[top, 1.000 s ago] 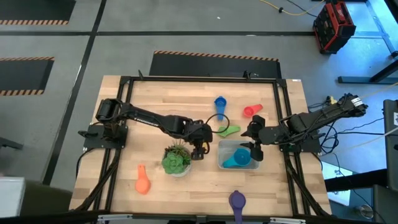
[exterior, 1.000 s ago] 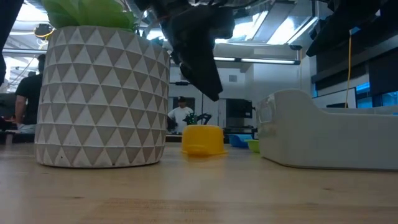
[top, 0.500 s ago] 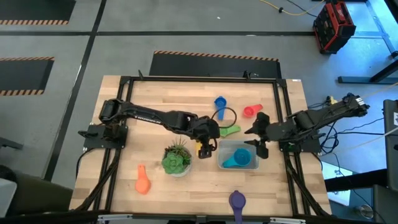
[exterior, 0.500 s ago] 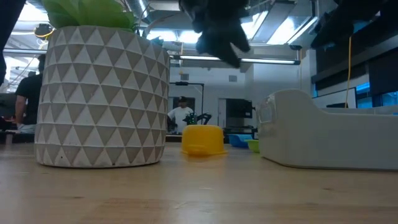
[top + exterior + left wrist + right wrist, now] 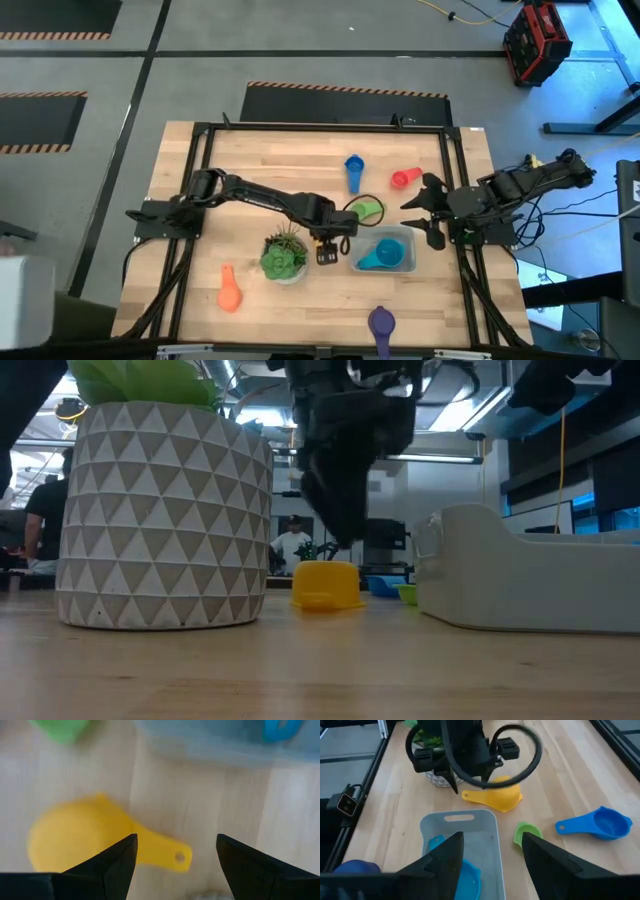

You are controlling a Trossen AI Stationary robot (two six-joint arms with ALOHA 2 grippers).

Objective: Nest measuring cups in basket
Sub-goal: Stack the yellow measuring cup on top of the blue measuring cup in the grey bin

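The yellow measuring cup (image 5: 75, 840) lies mouth down on the table between the potted plant (image 5: 283, 257) and the basket (image 5: 400, 262). My left gripper (image 5: 176, 840) hangs open just above it, pointing steeply down, its fingers either side of the handle's holed end (image 5: 179, 857) without touching. A teal cup (image 5: 380, 256) lies in the basket. Green (image 5: 366, 211), blue (image 5: 353, 170), red (image 5: 403, 178), orange (image 5: 229, 290) and purple (image 5: 381, 322) cups lie on the table. My right gripper (image 5: 425, 215) hangs open beyond the basket's far right corner.
The plant's white patterned pot (image 5: 160, 510) stands close to the yellow cup (image 5: 325, 585) on one side, and the basket wall (image 5: 530, 580) on the other. A black frame (image 5: 300, 128) runs round the table's edges. People stand in the room behind.
My left gripper has gone a little toward the near edge and the basket, tipped more steeply downward and come down over the yellow cup, staying open. My right gripper has pulled up and back from over the basket toward the table's right and far edges.
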